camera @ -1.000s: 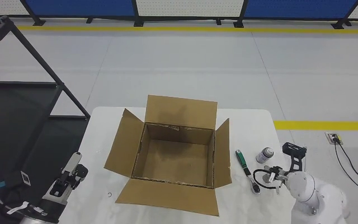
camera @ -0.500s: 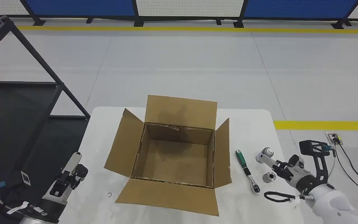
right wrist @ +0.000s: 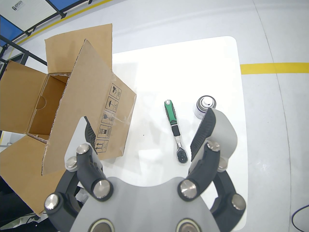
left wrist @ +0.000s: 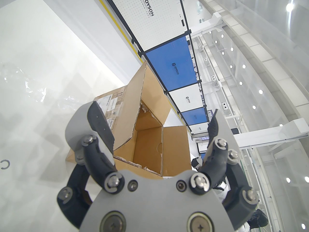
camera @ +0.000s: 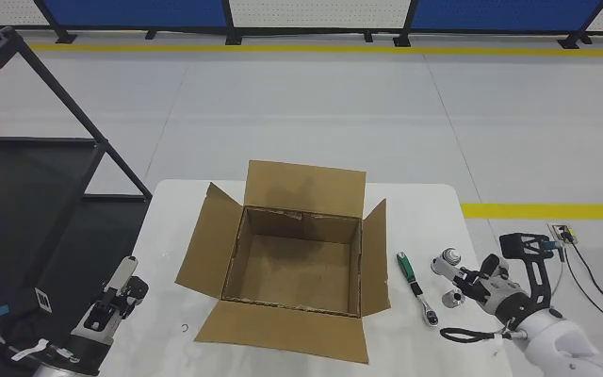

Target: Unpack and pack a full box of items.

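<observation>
Right gripper (right wrist: 147, 117): jaws spread wide, nothing between the pads, holding nothing. It hangs over the right front part of the table (camera: 424, 212), near the spray can (right wrist: 205, 107) and the head of the ratchet wrench (right wrist: 174, 127). One pad overlaps the can in the right wrist view, so contact cannot be judged.

Left gripper (left wrist: 154, 113): jaws also wide apart, empty, at the table's left front edge, pointed toward the cardboard box (left wrist: 173, 146).

Count: 1 box, 1 ratchet wrench, 1 spray can, 1 short silvery metal cylinder.

Box (camera: 306, 184): mid-table, all four flaps folded outward, bare floor inside. The near flap lies close to the front edge.

Wrench (camera: 415, 287): green handle, flat on the table, between the box's right flap and the can, apart from both.

Can (camera: 450, 257): upright, close to the table's right edge.

Open room: a bare strip between the right flap and the wrench, plus white surface behind the box and left of it. A small C-shaped ring (camera: 185, 328) lies by the near-left flap corner.
</observation>
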You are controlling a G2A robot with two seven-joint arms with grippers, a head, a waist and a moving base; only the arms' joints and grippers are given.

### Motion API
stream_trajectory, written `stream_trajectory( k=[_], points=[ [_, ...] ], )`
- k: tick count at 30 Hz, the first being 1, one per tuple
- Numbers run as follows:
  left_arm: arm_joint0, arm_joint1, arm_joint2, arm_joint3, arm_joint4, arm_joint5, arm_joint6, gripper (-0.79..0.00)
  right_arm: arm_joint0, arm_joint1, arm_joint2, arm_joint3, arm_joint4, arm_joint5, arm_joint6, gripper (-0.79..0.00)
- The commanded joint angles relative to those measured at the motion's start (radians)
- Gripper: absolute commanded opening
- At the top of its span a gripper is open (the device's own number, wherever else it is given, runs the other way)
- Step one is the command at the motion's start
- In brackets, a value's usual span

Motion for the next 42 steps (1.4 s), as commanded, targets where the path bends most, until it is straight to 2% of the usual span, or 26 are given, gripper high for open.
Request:
stream_trajectory(
  k=[1,6,13,15,19,30,42],
  points=[
    [0.000,0.000,0.000,0.000,0.000,0.000,0.000,0.000,0.000,0.000,0.000,0.000,0.000,0.000,0.000,0.000],
    [0.000,0.000,0.000,0.000,0.000,0.000,0.000,0.000,-0.051,0.004,0.000,-0.008,0.094,-0.048,-0.058,0.000],
    [-0.007,0.001,0.015,0.009,0.008,-0.009,0.007,0.000,-0.128,0.028,0.035,-0.031,0.316,-0.234,0.006,0.000],
    [-0.006,0.000,0.017,0.011,0.005,-0.011,0.014,0.000,-0.139,0.037,0.034,-0.031,0.337,-0.309,0.032,0.000],
    [0.000,-0.001,0.018,0.016,0.000,-0.018,0.026,0.000,-0.156,0.050,0.020,-0.031,0.288,-0.366,0.012,0.000],
    [0.022,-0.003,0.018,0.014,-0.002,-0.030,0.044,0.000,-0.193,0.073,-0.111,-0.031,0.164,-0.386,-0.076,0.000],
    [0.044,-0.006,0.010,0.012,-0.007,-0.049,0.055,0.000,-0.192,0.094,-0.182,-0.031,0.084,-0.296,-0.142,0.000]
  ],
)
